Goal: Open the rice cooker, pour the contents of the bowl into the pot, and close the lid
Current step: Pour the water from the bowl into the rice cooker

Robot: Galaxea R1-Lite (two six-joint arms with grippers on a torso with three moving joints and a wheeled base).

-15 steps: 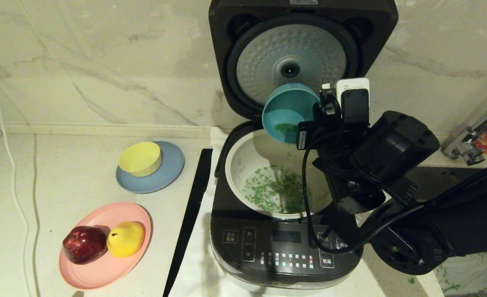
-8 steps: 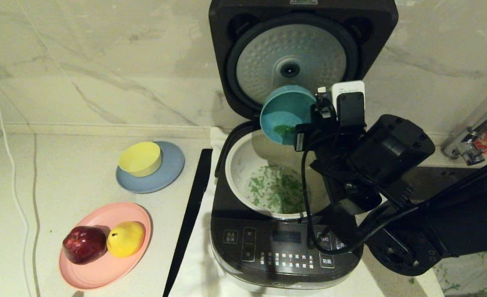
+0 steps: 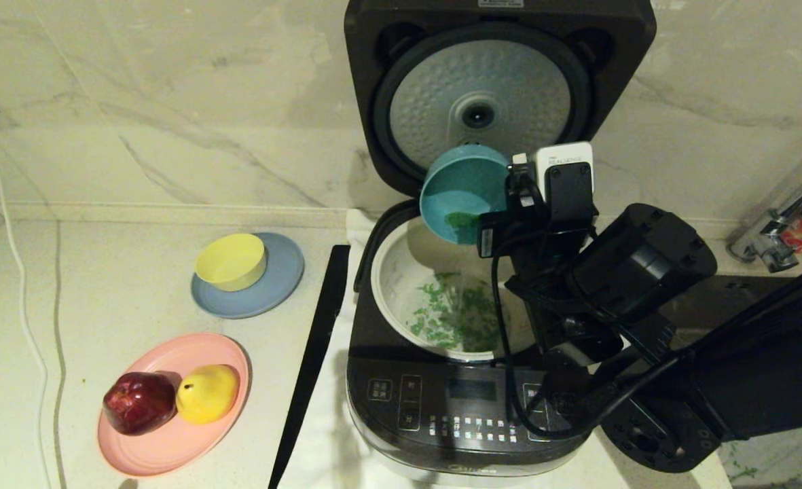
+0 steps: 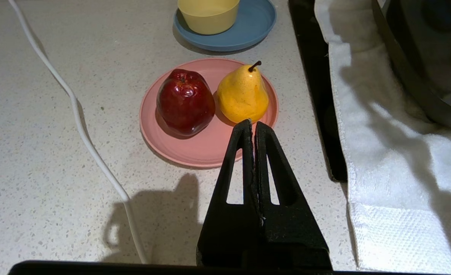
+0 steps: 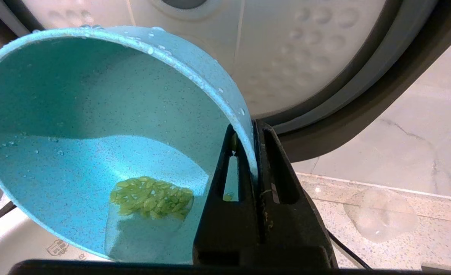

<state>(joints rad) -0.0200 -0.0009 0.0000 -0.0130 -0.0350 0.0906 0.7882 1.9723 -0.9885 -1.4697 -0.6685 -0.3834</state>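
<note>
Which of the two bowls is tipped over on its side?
The teal-blue bowl, held by its rim in the right hand above the pot. The yellow bowl sits upright on the blue plate.

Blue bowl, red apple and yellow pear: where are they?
Blue bowl (image 3: pixel 458 187), head view, inner wall.
Red apple (image 4: pixel 185 101), left wrist view, shiny side.
Yellow pear (image 4: pixel 242 95), left wrist view, fat body.

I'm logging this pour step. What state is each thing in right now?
lid: open, upright
pot: holds green bits
bowl: tipped over the pot, a clump left inside
right gripper: jaws shut on the bowl's rim
left gripper: jaws shut, empty, above the counter
yellow bowl: upright on blue plate
</note>
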